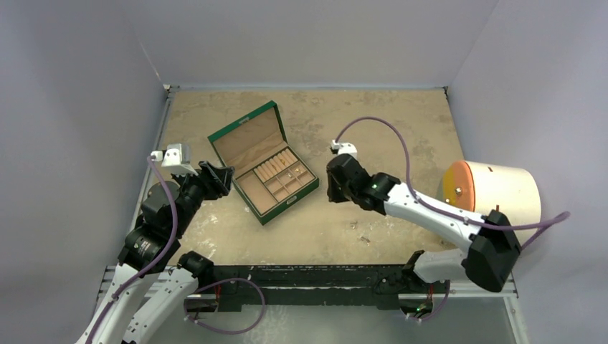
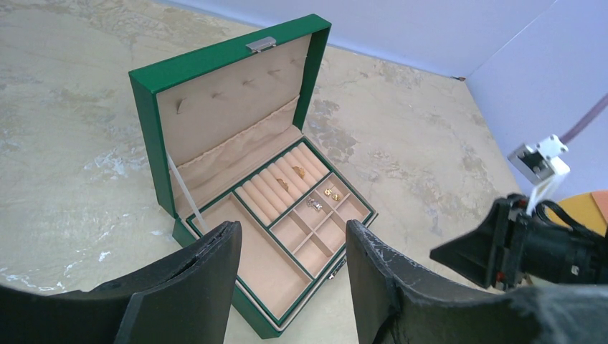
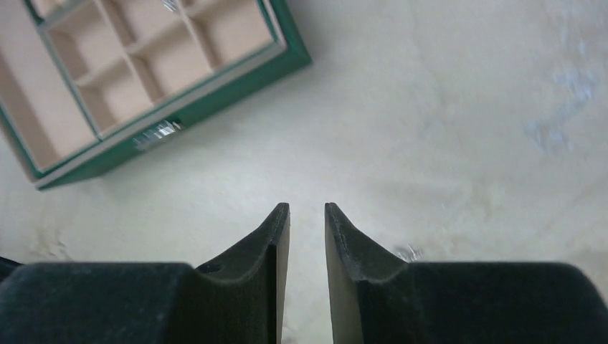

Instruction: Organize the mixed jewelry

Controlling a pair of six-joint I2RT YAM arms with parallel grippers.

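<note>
Narrowly parted and holding nothing, right gripper [image 3: 307,209] above tabletop, tiny silver piece [image 3: 409,252] just beside one finger. Left gripper [image 2: 292,233] half spread, empty, facing green jewelry box [image 2: 154,129]. Gold rings [image 2: 299,172] and studs [image 2: 332,193] lying in compartments. Likely fetching strays; next calls for lowering and pinching precisely.

Green box [image 1: 294,202]: raised lid [image 1: 247,143] walls its far-left side. Left gripper [image 2: 294,233] crowds its left, right gripper [image 3: 307,208] its right. Passage along its near side over table [image 1: 287,244].
</note>
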